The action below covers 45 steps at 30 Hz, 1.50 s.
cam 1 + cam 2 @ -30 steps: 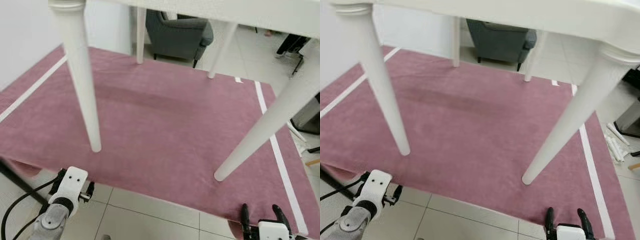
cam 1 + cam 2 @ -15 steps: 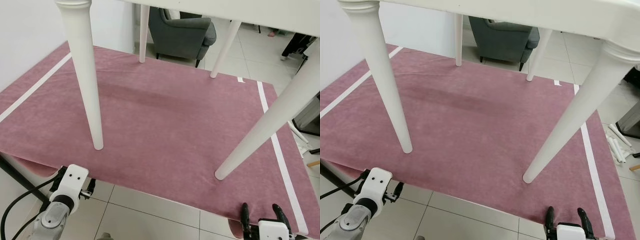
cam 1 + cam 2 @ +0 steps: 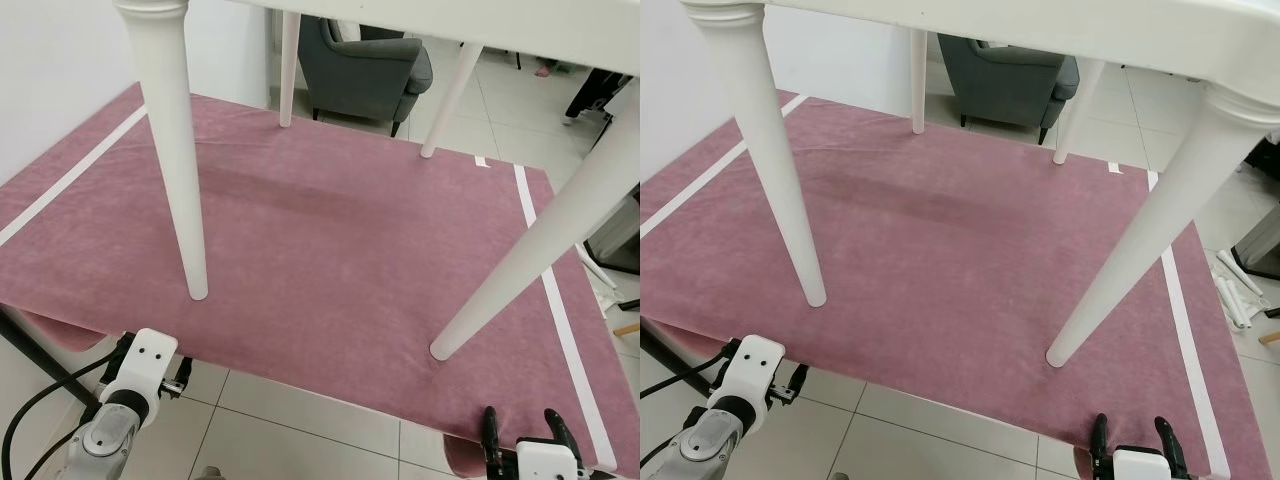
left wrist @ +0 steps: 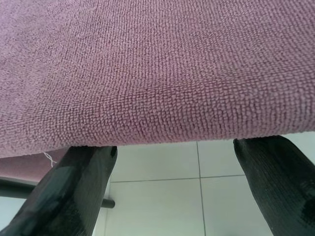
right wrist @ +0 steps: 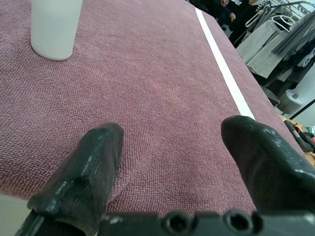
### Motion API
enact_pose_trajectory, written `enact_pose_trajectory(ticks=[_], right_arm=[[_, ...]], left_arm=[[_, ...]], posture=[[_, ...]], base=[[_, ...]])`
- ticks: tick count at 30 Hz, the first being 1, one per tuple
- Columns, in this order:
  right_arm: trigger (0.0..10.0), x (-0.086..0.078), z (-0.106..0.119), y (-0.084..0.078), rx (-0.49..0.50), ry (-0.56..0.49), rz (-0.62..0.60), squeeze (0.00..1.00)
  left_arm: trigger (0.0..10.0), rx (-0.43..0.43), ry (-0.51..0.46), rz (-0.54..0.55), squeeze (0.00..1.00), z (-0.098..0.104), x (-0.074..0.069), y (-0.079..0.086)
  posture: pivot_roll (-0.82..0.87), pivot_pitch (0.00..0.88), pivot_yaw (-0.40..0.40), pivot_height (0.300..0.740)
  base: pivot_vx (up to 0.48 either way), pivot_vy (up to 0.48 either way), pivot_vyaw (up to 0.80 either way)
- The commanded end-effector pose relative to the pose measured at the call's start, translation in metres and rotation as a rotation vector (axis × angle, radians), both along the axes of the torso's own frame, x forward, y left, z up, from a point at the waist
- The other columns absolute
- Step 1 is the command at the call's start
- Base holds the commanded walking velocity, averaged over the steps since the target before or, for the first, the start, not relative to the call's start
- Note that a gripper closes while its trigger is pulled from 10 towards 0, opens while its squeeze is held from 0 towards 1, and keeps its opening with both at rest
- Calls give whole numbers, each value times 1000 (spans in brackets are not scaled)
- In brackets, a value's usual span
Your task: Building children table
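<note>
- Left eye: table (image 3: 560,25) upright, four legs on the rug (image 3: 330,250); armchair (image 3: 365,65) behind. Seemingly assembled; check each leg's seating.
- Left wrist: left gripper (image 4: 174,162) jaws wide apart, empty, at the rug's edge.
- Right wrist: right gripper (image 5: 172,152) jaws spread, empty; near leg (image 5: 54,27) ahead.

White table (image 3: 1060,25), upright, four legs on pink rug (image 3: 330,250)

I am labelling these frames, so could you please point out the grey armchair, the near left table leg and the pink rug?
grey armchair (image 3: 365,70), left eye view, on its seat front.
near left table leg (image 3: 180,170), left eye view, mid-shaft.
pink rug (image 3: 330,250), left eye view, bare middle.
</note>
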State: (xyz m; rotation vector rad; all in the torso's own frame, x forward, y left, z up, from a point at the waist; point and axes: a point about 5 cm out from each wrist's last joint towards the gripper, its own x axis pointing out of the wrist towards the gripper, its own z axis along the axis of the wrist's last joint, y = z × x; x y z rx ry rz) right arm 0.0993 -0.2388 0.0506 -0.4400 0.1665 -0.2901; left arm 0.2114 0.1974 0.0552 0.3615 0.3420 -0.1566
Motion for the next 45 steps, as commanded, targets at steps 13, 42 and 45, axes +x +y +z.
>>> enact_pose_trajectory(ticks=[13,42,45], right_arm=[[10000,-12,-18,0,26,130,-16,0],[10000,78,53,45,43,-135,432,0],[10000,76,50,44,46,-114,429,0]], left_arm=[[10000,-43,48,-113,0,24,15,-10],[10000,140,-61,-108,0,29,-38,56],[10000,176,-194,50,0,49,-26,73]], posture=[[92,14,-45,740],[169,0,0,740],[173,0,0,740]], base=[[0,0,0],[0,0,0],[0,0,0]])
